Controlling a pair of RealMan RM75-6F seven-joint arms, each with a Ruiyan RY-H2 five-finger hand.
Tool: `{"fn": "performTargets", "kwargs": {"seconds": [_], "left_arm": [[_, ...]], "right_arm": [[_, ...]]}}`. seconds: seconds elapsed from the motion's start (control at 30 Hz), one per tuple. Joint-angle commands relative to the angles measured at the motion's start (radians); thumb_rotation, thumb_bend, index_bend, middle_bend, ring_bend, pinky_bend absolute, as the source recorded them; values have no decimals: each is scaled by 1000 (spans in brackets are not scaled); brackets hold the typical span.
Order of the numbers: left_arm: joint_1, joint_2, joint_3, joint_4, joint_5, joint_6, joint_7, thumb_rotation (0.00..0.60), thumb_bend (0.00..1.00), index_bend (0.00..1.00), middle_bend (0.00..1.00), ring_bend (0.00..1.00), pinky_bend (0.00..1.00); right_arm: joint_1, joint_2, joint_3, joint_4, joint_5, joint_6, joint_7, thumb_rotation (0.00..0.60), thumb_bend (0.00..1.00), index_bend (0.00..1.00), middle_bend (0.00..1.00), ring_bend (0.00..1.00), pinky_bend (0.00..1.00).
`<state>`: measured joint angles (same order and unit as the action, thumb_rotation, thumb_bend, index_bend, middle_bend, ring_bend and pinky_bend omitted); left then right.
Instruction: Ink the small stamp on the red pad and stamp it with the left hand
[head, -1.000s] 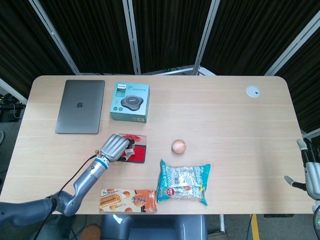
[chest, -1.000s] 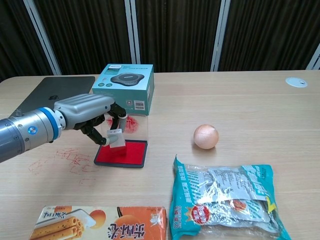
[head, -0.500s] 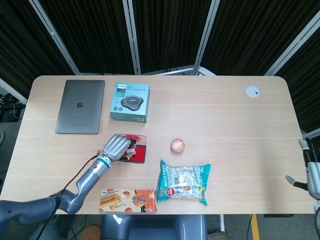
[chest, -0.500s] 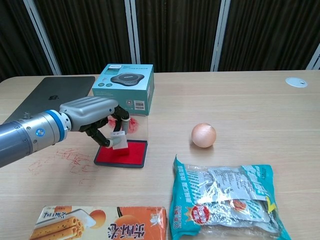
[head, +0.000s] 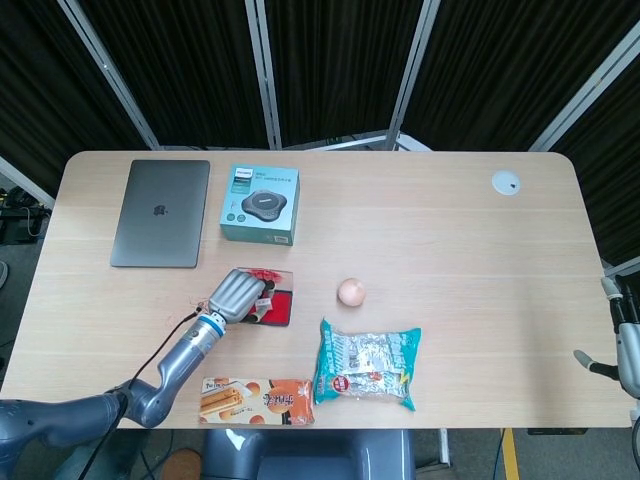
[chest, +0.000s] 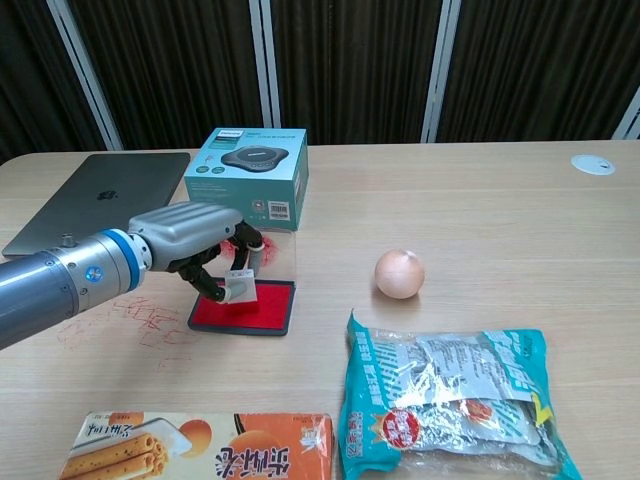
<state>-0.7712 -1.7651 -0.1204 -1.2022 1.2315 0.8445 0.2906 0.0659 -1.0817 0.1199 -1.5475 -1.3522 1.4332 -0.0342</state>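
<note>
My left hand (chest: 190, 232) (head: 233, 293) reaches over the red ink pad (chest: 262, 309) (head: 282, 307) and pinches the small pale stamp (chest: 239, 284) between thumb and fingers. The stamp stands low over the pad's far part, touching it or just above it; I cannot tell which. The pad's clear lid (chest: 278, 246) stands open behind it, smeared with red. My right hand (head: 624, 347) shows only at the right edge of the head view, off the table; part of it is cut off by the frame.
Red stamp marks (chest: 140, 322) cover the table left of the pad. A teal box (chest: 250, 177) and laptop (chest: 105, 196) lie behind. An onion (chest: 400, 273) sits right of the pad, a snack bag (chest: 450, 395) and biscuit box (chest: 190, 445) near the front edge.
My left hand has lowered the stamp toward the pad and shifted slightly right. The onion has rolled a little to the left.
</note>
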Motion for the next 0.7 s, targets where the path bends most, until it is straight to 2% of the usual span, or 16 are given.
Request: {"fn": "performTargets", "kwargs": {"seconds": [0.03,0.4,0.7], "left_arm": [[0,-6,2,10,-3,-1,0,600,413,572,591,898,943],[0,-19,3,33,-9,-3,-6,600,414,573,593,897,943],[3,17,-12,-29,3,33,-5,600,413,575,593,898,943]], "right_arm": [[0,0,0,1,1,-1,1,600,0,0,0,0,0],[1,-1,0,4,4,-4,0,600,0,0,0,0,0],[0,0,-1,1,1,-2,2,600,0,0,0,0,0]]}}
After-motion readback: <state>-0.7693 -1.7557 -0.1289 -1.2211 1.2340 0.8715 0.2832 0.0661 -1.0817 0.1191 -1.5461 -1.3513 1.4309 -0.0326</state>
